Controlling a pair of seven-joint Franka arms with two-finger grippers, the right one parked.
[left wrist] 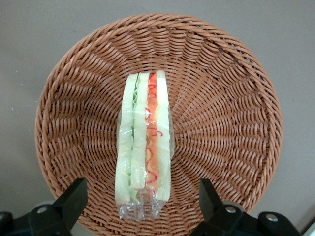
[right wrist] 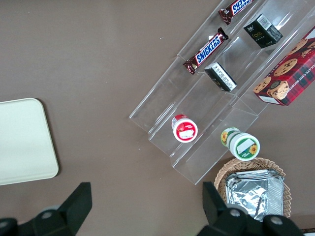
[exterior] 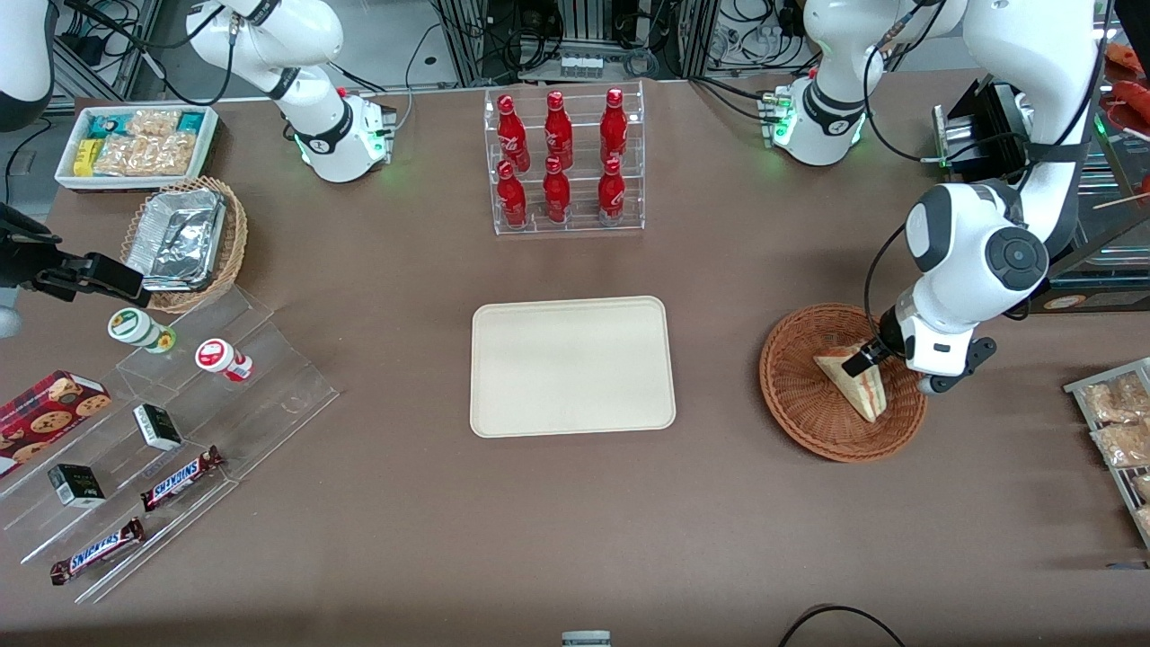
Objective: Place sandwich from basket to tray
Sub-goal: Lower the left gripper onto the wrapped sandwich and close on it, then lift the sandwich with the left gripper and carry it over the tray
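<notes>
The sandwich (exterior: 852,382) is a wrapped triangular wedge lying in the reddish-brown wicker basket (exterior: 795,395) toward the working arm's end of the table. In the left wrist view the sandwich (left wrist: 143,142) shows its pale bread and its green and red layers, with the basket's weave (left wrist: 231,123) all round it. My left gripper (exterior: 873,357) hangs just above the basket and over the sandwich. Its black fingers (left wrist: 74,199) stand wide apart on either side of the wrap's crimped end, not touching it; the gripper (left wrist: 142,196) is open. The cream tray (exterior: 572,366) lies at the table's middle.
A clear rack of red bottles (exterior: 563,162) stands farther from the camera than the tray. Bagged pastries (exterior: 1114,422) lie on a rack at the working arm's end. A clear stepped stand with snack bars and cups (exterior: 171,422), a tan foil basket (exterior: 184,243) and a white snack bin (exterior: 135,144) are at the parked arm's end.
</notes>
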